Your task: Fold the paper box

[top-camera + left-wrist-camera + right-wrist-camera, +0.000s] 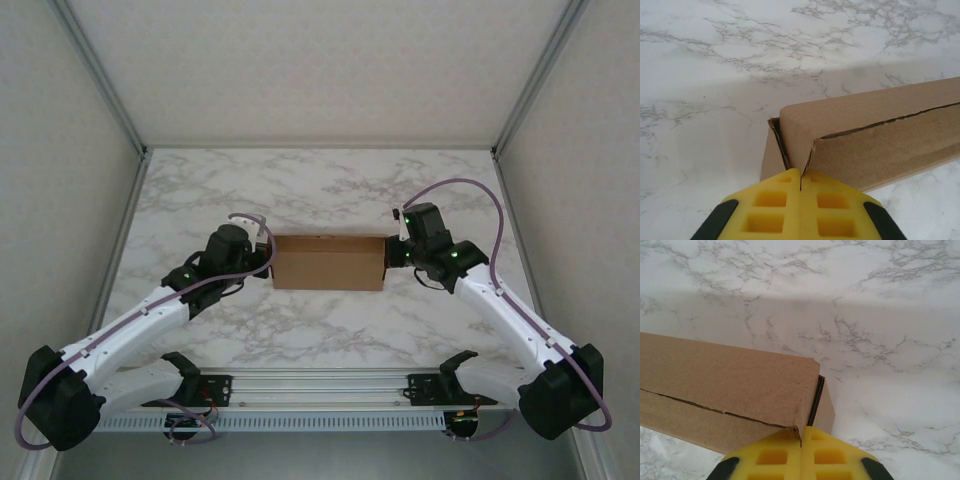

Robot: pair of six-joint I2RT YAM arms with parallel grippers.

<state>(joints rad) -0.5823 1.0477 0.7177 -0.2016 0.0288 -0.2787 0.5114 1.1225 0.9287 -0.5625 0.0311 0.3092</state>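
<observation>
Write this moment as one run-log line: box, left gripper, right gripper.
box: paper box closed, lying on marble table | left gripper: shut, tips at box's left end | right gripper: shut, tips at box's right end

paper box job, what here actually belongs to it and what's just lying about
Part of the job:
- paper box
- left gripper, shut, at the box's left end
- right gripper, shut, at the box's right end

Just there:
- marble table
- metal rail along the near edge
</observation>
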